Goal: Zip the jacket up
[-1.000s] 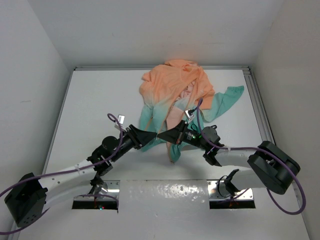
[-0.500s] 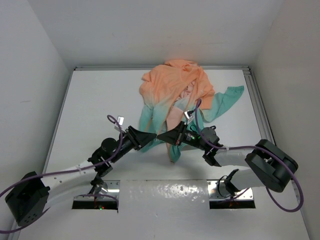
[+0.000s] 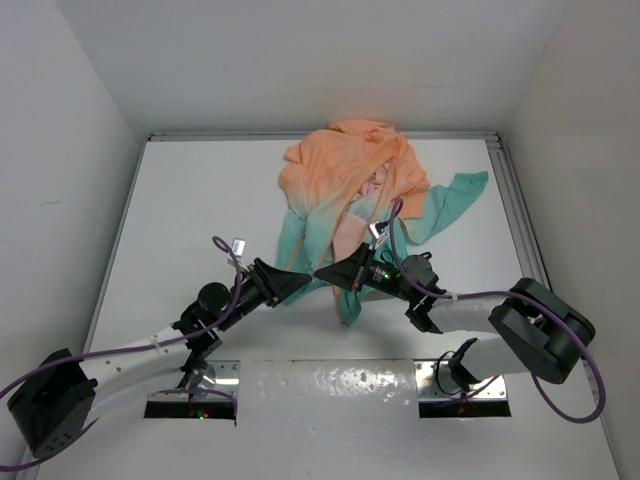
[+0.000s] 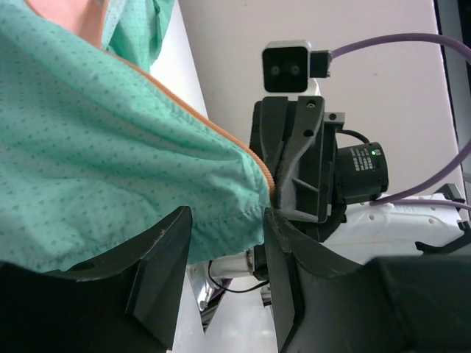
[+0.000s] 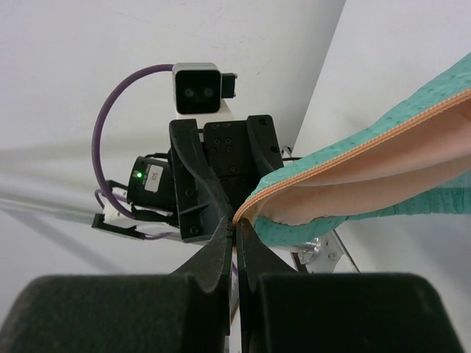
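My right hand (image 5: 236, 229) is clamped shut, and the corner of the jacket (image 5: 383, 147) sits pinched right at its tips, where the orange zipper edge ends. From that corner the teal cloth and its pale pink lining run up and off to the right in the wrist view.

My left hand (image 4: 224, 220) faces it, nearly tip to tip. Its jaws stand part open, and the teal hem of the jacket (image 4: 110, 147) hangs down into the gap between them. The cloth brushes both fingers (image 4: 158, 272), but I see no pinch on it. Straight across, just past that hem, I see the front of the right hand.

From above, the left hand (image 3: 303, 281) and the right hand (image 3: 322, 272) meet near the middle of the white worktop (image 3: 190, 200), a little toward the arm bases. The jacket (image 3: 345, 165) lies in a rumpled heap beyond them. Its peach-orange part is at the far side, close to the back wall, and its teal part runs down toward the hands. One teal sleeve (image 3: 465, 195) is spread out to the right, and a narrow teal strip trails below the hands.
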Available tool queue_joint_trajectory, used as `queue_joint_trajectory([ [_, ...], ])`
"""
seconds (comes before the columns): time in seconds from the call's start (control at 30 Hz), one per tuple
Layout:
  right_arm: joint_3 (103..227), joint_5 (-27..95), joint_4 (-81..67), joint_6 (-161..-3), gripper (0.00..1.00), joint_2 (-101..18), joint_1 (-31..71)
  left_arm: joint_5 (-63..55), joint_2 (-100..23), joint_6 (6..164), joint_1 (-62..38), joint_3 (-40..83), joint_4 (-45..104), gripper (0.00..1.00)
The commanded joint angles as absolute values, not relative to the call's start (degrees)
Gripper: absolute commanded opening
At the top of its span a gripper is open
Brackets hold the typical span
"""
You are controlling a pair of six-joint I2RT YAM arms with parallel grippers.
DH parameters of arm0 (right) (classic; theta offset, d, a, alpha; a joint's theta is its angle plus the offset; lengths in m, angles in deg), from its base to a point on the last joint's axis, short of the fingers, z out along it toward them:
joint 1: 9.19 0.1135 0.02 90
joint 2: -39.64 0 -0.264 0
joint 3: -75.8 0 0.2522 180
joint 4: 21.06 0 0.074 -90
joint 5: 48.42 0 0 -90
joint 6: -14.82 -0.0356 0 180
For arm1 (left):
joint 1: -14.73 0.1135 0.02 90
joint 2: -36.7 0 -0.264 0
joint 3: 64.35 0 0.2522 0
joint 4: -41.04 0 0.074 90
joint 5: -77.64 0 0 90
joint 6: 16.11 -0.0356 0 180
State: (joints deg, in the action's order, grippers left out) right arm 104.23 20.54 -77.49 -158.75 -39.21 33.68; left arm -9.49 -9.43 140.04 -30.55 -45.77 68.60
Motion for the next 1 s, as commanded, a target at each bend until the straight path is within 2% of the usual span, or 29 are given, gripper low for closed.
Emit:
queue_joint_trajectory([
  [0.0, 104.24, 21.19, -80.68, -157.97, 0.0, -39.46, 33.61, -8.58, -9.26, 140.43, -30.45, -45.5, 73.68, 0.42],
  [0.27, 103.8, 21.01, -80.51, -158.15, 0.0, -39.46, 33.61, -6.13, -13.39, 141.04, -30.53, -44.79, 79.57, 0.4],
  [0.43, 103.71, 21.19, -80.33, -158.23, 0.0, -39.55, 33.7, -6.3, -13.22, 141.04, -30.45, -44.7, 79.66, 0.3],
  [0.5, 103.62, 21.19, -80.07, -158.24, 0.0, -39.73, 33.61, -6.91, -12.78, 140.43, -30.45, -44.44, 78.61, 0.22],
  [0.63, 103.27, 21.19, -78.75, -157.89, 0.0, -39.82, 33.62, -7.53, -11.99, 139.46, -30.53, -43.91, 77.37, 0.14],
  [0.77, 103.27, 21.02, -75.86, -157.01, 0.0, -39.81, 33.61, -7.35, -12.51, 138.06, -30.53, -43.3, 76.41, 0.02],
  [0.97, 104.31, 20.31, -63.92, -152.18, 0.0, -37.1, 33.61, -7.18, -13.22, 133.49, -30.53, -42.94, 74.22, 0.0],
])
